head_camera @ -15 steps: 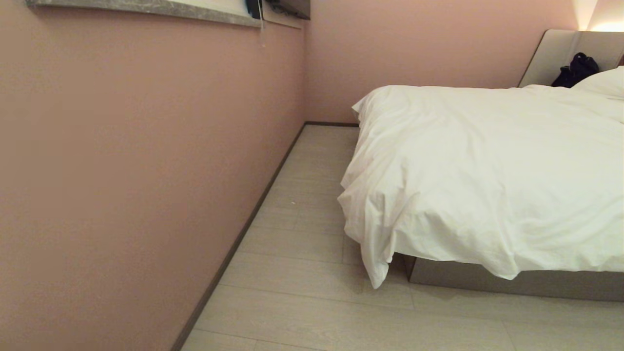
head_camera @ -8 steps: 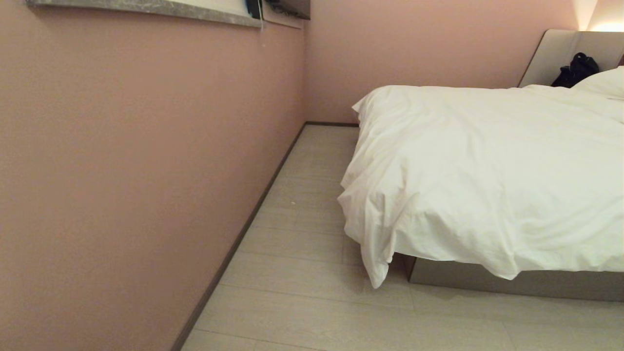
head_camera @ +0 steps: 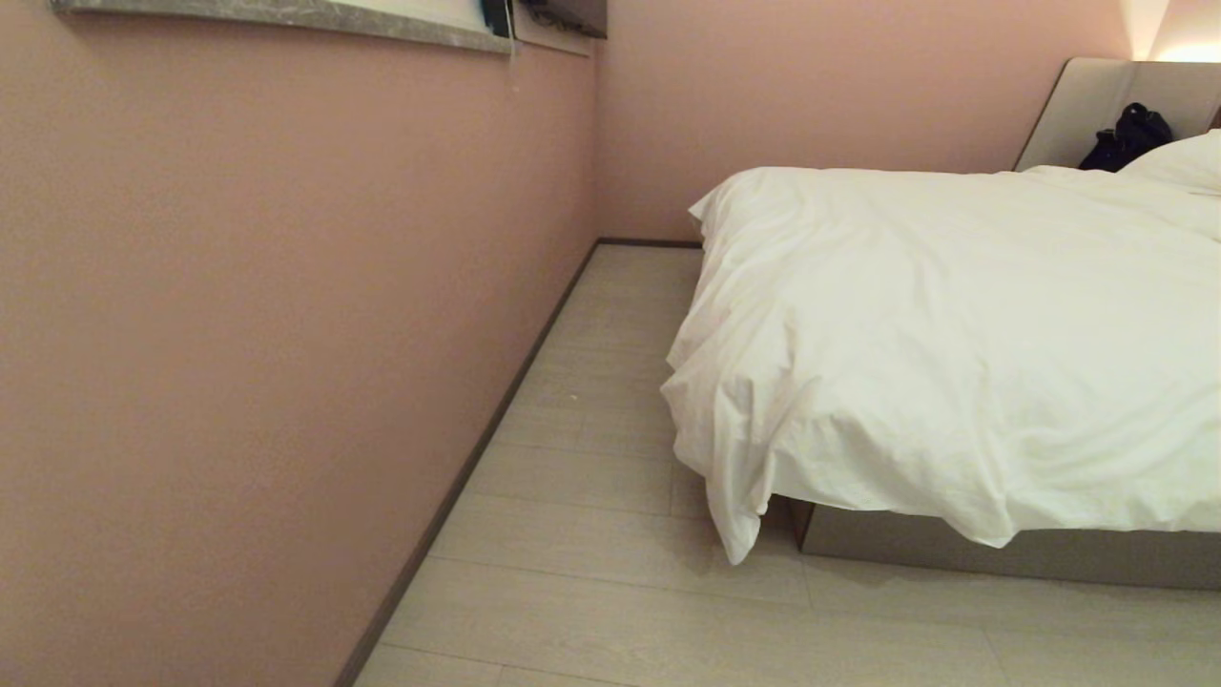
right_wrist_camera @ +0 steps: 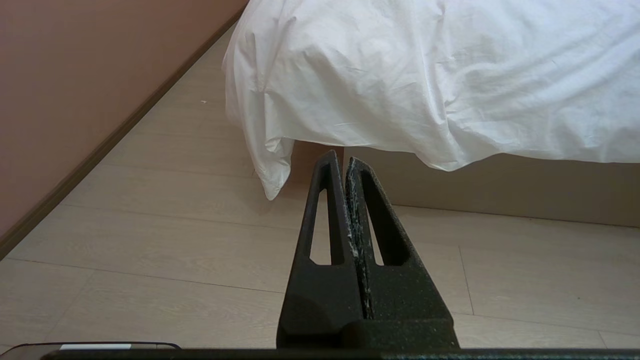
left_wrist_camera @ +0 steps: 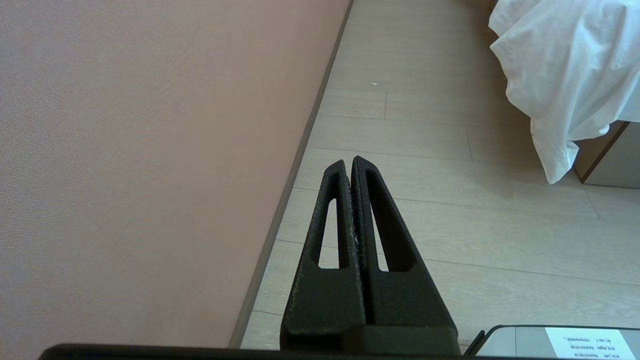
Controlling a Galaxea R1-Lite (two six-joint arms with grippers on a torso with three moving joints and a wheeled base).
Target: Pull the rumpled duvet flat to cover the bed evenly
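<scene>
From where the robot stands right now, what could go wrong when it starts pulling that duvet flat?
1. The duvet corner hangs past the bed base, nearly to the floor; pulling toward the robot could drag it down further.
2. The wall leaves a narrow aisle on the left, so the left hand may have little room.
3. Both hands are shut and away from the fabric; the right hand must open before gripping, or it may just push the cloth.

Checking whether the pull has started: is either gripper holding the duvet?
No: the left gripper and right gripper are both shut on nothing, above bare floor and apart from the duvet.
</scene>
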